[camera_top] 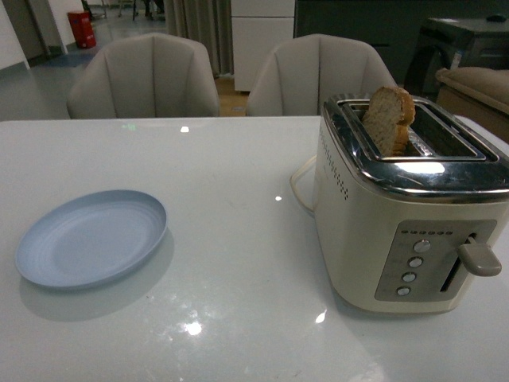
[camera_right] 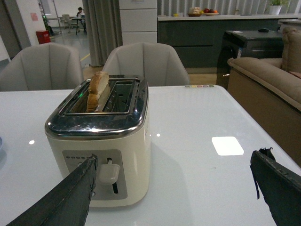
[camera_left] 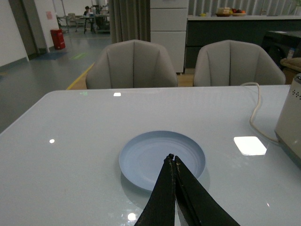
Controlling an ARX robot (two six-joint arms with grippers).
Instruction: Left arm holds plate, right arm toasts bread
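A pale-blue plate [camera_top: 91, 238] lies flat on the left part of the white tabletop [camera_top: 238, 239], with nothing on it. In the left wrist view the left end effector [camera_left: 172, 161] hangs short of the plate [camera_left: 162, 159]; its two flat dark fingers [camera_left: 162, 197] are pressed together at the tips and grip nothing. Further right stands a cream toaster [camera_top: 406, 207] with a chrome top, well apart from the plate, its lever [camera_top: 479, 259] at the front face beside a column of round buttons [camera_top: 412, 269]. A half-slice of bread [camera_top: 388, 119] stands upright in the toaster's left slot, its rounded end sticking out above the chrome. A pale cord [camera_top: 298, 181] loops from behind the toaster. In the right wrist view the right end effector [camera_right: 178, 174] is spread wide, empty, one finger [camera_right: 70, 197] just before the lever [camera_right: 109, 173]. Two grey chairs [camera_top: 143, 76] stand behind the tabletop.
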